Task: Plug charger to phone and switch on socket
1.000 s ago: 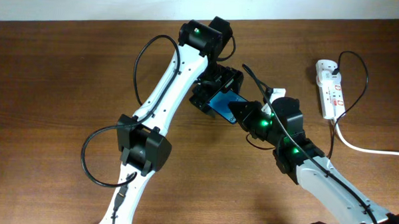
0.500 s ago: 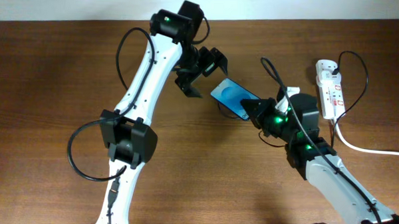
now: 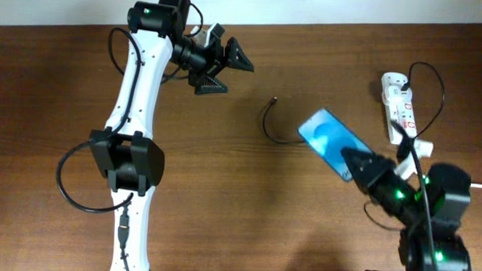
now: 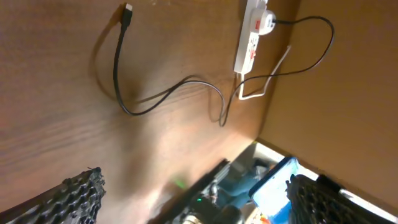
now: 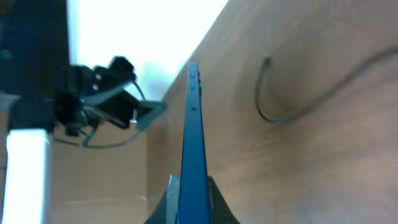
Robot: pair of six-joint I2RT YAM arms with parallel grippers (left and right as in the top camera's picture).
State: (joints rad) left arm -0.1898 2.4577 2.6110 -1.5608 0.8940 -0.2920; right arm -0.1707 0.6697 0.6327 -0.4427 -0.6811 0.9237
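The phone [image 3: 329, 141], blue-and-white screen up, is held off the table by my right gripper [image 3: 360, 167], which is shut on its lower end. In the right wrist view the phone [image 5: 191, 130] shows edge-on between the fingers [image 5: 191, 200]. The charger's thin black cable [image 3: 269, 124] curls on the table left of the phone, its plug tip [image 3: 274, 99] free. It also shows in the left wrist view [image 4: 149, 107], tip [image 4: 127, 9]. The socket [image 3: 398, 105] lies at the far right. My left gripper [image 3: 220, 68] is open and empty, far up-left.
The socket's thick white cord [image 3: 464, 184] runs off the right edge. The left wrist view shows the socket [image 4: 251, 38] and the held phone [image 4: 277, 185] between its open fingers [image 4: 199, 205]. The table's back edge is just behind the left arm.
My left gripper has drawn back up and to the left, away from the phone, and is open. My right gripper has carried the phone to the right and toward the front.
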